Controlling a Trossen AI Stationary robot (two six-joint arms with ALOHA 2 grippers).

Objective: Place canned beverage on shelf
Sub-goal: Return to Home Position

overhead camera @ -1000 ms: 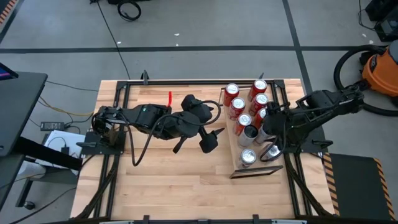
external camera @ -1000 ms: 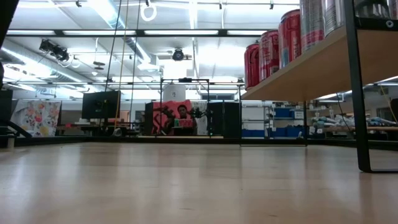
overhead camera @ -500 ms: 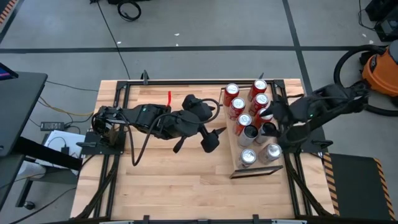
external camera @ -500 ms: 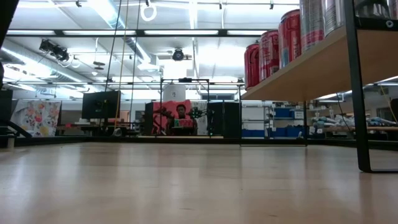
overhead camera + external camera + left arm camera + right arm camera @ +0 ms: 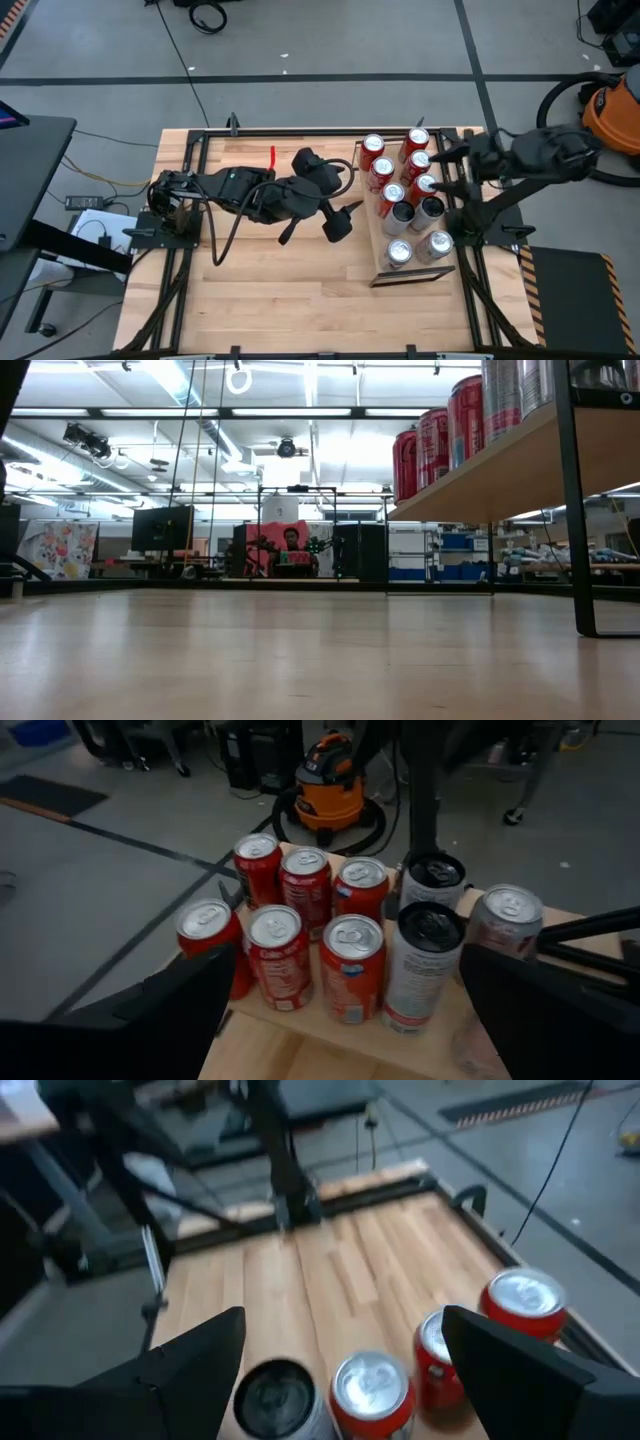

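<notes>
Shelf (image 5: 372, 235): light-wood board raised on dark legs, on the right half of the table (image 5: 260, 290).
Contents, near end first: two silver cans (image 5: 398, 252); two dark-topped cans (image 5: 403, 212); six red cans (image 5: 381, 167) in two rows running to the far end. All ten stand upright in pairs.
Left gripper (image 5: 341, 219): over mid-table, just beside the shelf's left edge; fingers spread wide, empty.
Right gripper (image 5: 443, 168): above the shelf's right edge by the red cans; fingers wide apart, holding nothing.
</notes>
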